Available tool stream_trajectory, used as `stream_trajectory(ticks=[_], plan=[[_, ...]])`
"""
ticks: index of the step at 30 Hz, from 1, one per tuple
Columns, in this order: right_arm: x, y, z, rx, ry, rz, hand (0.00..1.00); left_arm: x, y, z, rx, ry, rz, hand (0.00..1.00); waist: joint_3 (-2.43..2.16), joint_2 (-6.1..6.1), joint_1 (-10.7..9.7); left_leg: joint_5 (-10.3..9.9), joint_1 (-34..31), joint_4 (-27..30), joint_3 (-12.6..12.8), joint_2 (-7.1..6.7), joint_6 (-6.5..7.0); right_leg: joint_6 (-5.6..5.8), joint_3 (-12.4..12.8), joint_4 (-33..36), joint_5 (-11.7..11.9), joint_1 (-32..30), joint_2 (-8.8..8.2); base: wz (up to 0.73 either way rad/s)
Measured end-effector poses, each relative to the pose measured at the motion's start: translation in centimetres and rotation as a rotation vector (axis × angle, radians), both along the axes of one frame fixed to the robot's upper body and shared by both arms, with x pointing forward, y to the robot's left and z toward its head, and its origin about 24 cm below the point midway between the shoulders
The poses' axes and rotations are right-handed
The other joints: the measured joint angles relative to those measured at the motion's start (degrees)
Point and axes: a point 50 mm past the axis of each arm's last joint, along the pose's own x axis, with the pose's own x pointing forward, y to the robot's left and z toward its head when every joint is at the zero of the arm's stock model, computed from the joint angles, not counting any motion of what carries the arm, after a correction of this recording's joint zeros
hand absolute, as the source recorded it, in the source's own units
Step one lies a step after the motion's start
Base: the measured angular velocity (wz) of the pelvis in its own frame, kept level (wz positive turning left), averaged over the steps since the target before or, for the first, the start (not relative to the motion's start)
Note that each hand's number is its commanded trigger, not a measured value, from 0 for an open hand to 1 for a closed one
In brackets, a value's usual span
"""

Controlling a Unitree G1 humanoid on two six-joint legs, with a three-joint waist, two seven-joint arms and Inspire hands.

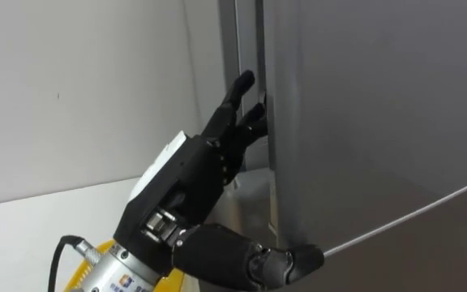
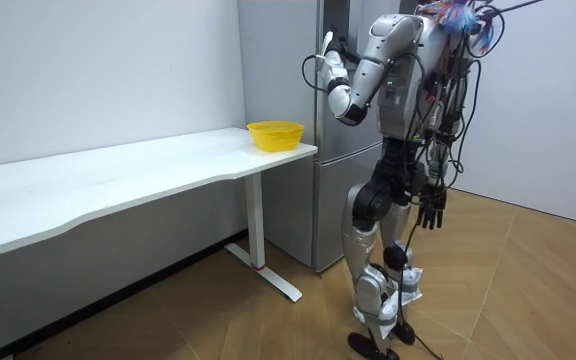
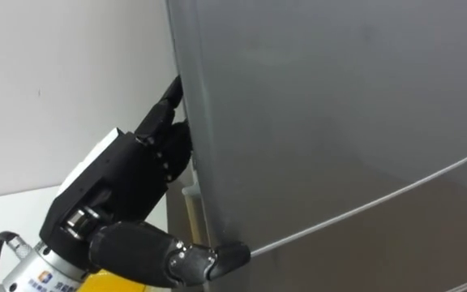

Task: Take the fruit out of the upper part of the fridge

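The grey fridge [image 2: 340,150] stands right in front of me, next to a white table. Its upper door [image 1: 379,97] is a plain metal face; a thin seam [image 1: 412,215] divides it from the lower door. My left hand [image 1: 193,178] is raised at that door's left edge, fingers straight, their tips [image 1: 246,81] in the narrow dark gap between door and cabinet. The thumb [image 1: 290,261] lies across the door's front near the seam. In the right eye view the left hand [image 3: 128,182] has its fingertips hidden behind the door edge. My right hand [image 2: 430,210] hangs relaxed at my side.
A yellow basket [image 2: 274,133] sits on the end of the white table [image 2: 118,170] nearest the fridge, just below my left arm. A white wall runs behind the table. Wooden floor [image 2: 528,280] lies open to the room view's right.
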Motion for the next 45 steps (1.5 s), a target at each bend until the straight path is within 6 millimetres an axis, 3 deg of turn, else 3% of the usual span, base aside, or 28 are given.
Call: stream_trajectory(ticks=[6,18,22,25,31,35,40,45], plan=[[-0.6,-0.2,0.1,0.003,0.039,-0.013,0.0,0.0,-0.1,0.0,-0.009,0.006,0.001,0.0,-0.07,0.54,-1.38,-0.3,-0.02,-0.15,0.15,-0.03,0.63,0.49,0.89,0.16,0.64,0.0,-0.02,0.0],[-0.3,-0.3,0.1,0.015,0.028,-0.034,0.0,-0.1,-1.6,0.1,-0.036,0.017,-0.084,0.0,0.19,1.03,-1.51,-0.02,0.16,-0.91,0.15,-0.4,1.61,1.21,2.66,0.15,1.61,-0.12,-0.22,0.02],[0.0,-0.4,0.1,0.012,0.02,-0.031,0.0,-0.4,-2.4,0.0,-0.092,0.052,-0.16,0.0,0.06,1.22,-1.73,0.0,-0.31,-0.99,0.68,-0.59,1.99,1.54,3.99,0.19,1.84,-0.82,-0.18,-0.06],[0.1,-0.4,0.2,0.008,0.012,-0.042,0.0,-0.6,-3.2,-0.1,-0.129,0.08,-0.234,0.0,0.06,1.22,-3.02,0.01,-0.65,-0.99,0.74,-0.81,2.36,1.69,3.98,0.16,1.93,-0.84,-0.26,0.01],[0.6,-0.4,0.2,0.01,-0.004,-0.043,0.0,-0.8,-6.4,1.2,-0.094,0.042,-0.451,0.0,-0.04,1.38,-5.25,0.01,-0.89,-1.24,2.47,-0.93,2.65,1.99,4.24,0.22,2.1,-1.48,-0.76,-0.16],[0.5,-0.4,0.2,0.015,-0.011,-0.071,0.0,-1.8,-8.9,1.7,-0.008,-0.006,-0.636,0.0,-0.05,1.42,-6.92,-0.01,-0.72,-1.47,3.83,-0.66,2.6,2.01,5.76,0.13,2.09,-1.82,-0.33,-0.19],[0.4,-0.5,0.2,0.019,-0.03,-0.143,0.0,-1.9,-9.8,1.7,0.059,-0.01,-0.721,0.0,-0.17,1.81,-8.21,-0.1,-0.83,-1.81,5.32,-0.09,2.17,1.72,7.07,0.44,2.26,-2.7,0.22,-0.19],[0.3,-1.2,0.4,0.005,-0.047,-0.195,0.0,-1.6,-9.9,1.6,0.072,0.014,-0.755,0.0,-0.19,1.83,-8.24,0.08,-0.87,-1.75,5.96,0.04,1.93,1.41,7.33,0.42,2.14,-3.43,0.3,-0.07]])
